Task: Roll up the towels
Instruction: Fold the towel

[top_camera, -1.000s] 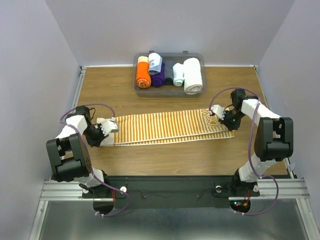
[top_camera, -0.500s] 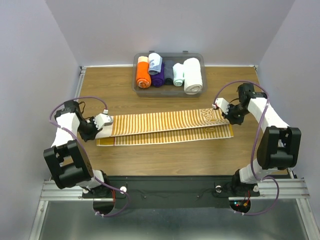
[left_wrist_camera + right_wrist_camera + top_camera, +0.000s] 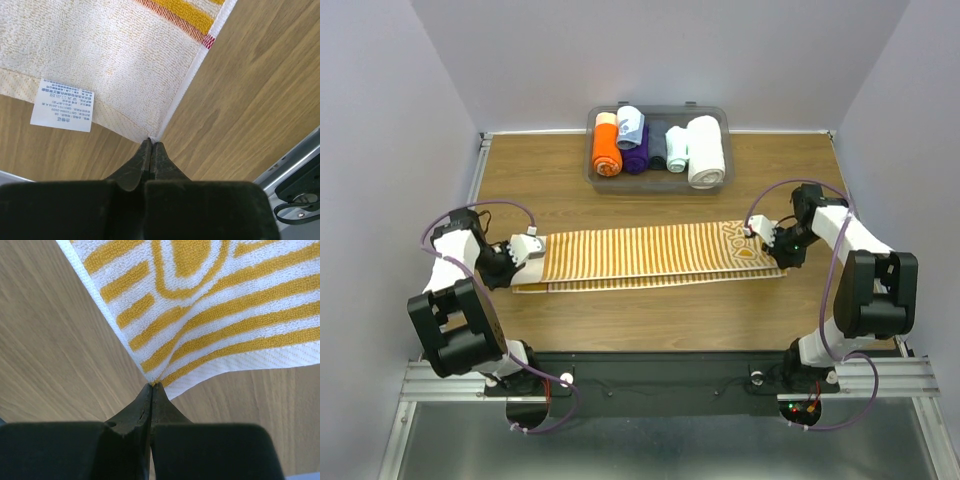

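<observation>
Light fell evenly from above in the overhead view, bright without being harsh, and the pale walls showed no hot spots. The arms left only soft, short shadows on the wooden table [image 3: 620, 190], and the striped towel [image 3: 640, 255] laid a thin dark line along its near edge. At the left wrist the terry weave was crisp, though the print on the label [image 3: 62, 105] was too small to read. The left gripper [image 3: 151, 145] was a blurred, near-black mass (too close to the lens for focus). The right gripper [image 3: 151, 387] looked the same, beneath sharp yellow loops and a soft shadow on the wood.
</observation>
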Controlling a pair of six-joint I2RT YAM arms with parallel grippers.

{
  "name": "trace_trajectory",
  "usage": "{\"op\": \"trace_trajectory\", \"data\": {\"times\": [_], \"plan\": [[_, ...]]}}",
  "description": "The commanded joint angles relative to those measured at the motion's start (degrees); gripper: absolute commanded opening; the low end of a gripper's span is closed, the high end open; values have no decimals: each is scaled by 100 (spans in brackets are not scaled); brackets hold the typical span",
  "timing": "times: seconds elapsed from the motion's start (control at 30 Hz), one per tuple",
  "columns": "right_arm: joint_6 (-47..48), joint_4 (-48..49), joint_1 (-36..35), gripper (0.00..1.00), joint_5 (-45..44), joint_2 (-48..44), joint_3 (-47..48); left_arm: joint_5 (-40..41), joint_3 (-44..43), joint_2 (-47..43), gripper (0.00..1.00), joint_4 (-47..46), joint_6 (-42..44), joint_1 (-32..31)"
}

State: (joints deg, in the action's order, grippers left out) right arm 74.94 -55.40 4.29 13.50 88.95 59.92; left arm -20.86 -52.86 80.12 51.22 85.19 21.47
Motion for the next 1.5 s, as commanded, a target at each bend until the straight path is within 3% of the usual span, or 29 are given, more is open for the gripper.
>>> {"op": "trace_trajectory", "data": {"times": [0.0, 0.47, 0.6, 0.63, 0.73, 0.8, 0.9, 0.97, 1.0, 1.03, 1.07, 1.13, 1.17, 1.2, 1.37, 1.43, 1.47], "plan": [[-40, 257, 107, 1, -110, 271, 90, 197, 223, 30, 0, -138, 16, -55], [56, 301, 89, 5, -259, 228, -261, 443, 804, 417, 2, -1061, -389, -311], [-5, 284, 71, 30, -392, 185, -332, 364, 628, 356, 32, -703, -336, -311], [-75, 275, 71, 33, -366, 158, -245, 320, 567, 286, 35, -553, -258, -302], [-400, 22, 71, 34, -59, 184, 404, -109, 190, -118, 49, -122, -195, -275], [-645, -242, 71, 43, 457, 298, 1209, -233, 5, -364, 66, 106, -222, -275], [-1041, -709, 63, 49, 1143, 781, 2282, -506, -417, -418, 80, 186, -441, -275], [-1436, -832, -33, 50, 1409, 1192, 2672, -969, -724, -322, 86, 64, -914, -284], [-1542, -832, -69, 49, 1445, 1308, 2857, -1181, -813, -286, 96, -32, -1099, -302], [-1630, -806, -130, 46, 1454, 1414, 2885, -1375, -874, -269, 97, -242, -1492, -328], [-1936, -571, -244, 45, 1376, 1563, 2885, -1646, -919, -216, 97, -749, -2245, -380], [-2184, -315, -289, 41, 1357, 1695, 2859, -1859, -893, -146, 90, -1209, -2891, -451], [-2455, -18, -298, 38, 1340, 1818, 2815, -1843, -762, -111, 85, -1881, -3686, -573], [-2553, 81, -306, 36, 1331, 1906, 2806, -1738, -691, -67, 74, -2175, -4024, -644], [-2914, 502, -333, 32, 1077, 2363, 2718, -1282, -471, 469, 48, -3064, -5037, -706], [-2897, 608, -333, 31, 883, 2486, 2560, -1061, -497, 776, 30, -3232, -5196, -706], [-2880, 661, -333, 31, 839, 2513, 2507, -1086, -515, 856, 29, -3250, -5188, -697]]}}
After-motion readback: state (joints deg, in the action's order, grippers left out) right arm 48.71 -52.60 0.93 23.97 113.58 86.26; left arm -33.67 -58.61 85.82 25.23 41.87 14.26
